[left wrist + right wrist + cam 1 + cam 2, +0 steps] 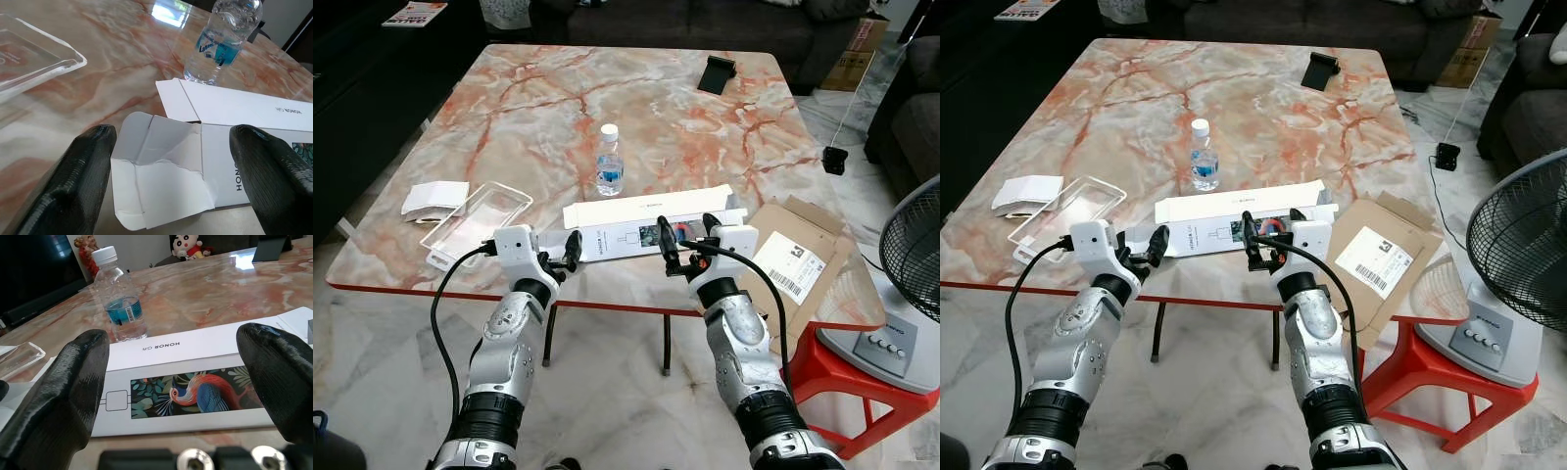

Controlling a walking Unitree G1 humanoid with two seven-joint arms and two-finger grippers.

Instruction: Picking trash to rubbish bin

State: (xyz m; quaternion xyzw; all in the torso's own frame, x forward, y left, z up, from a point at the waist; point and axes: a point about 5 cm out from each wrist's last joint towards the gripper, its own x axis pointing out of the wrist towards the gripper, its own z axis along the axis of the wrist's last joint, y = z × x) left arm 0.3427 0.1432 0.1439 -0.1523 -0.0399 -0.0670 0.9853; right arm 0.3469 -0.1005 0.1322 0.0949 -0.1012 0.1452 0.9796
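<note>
A long white carton (626, 227) with a bird picture lies flat near the front edge of the marble table (538, 108). Its torn end flap (161, 181) sits between my left gripper's fingers. My left gripper (563, 257) is open at the carton's left end, low over the table. The right gripper (687, 240) is open too and faces the carton's printed side (195, 394) near its right end. Neither gripper holds anything. Just behind the carton stands a small water bottle (609, 162) with a white cap and blue label.
A clear plastic tray (475, 220) and a folded white paper (433, 197) lie at the front left. Flattened cardboard (803, 255) with a label overhangs the front right corner. A black stand (716, 74) sits far back. A fan (915, 250) and red stool (842, 377) stand to the right.
</note>
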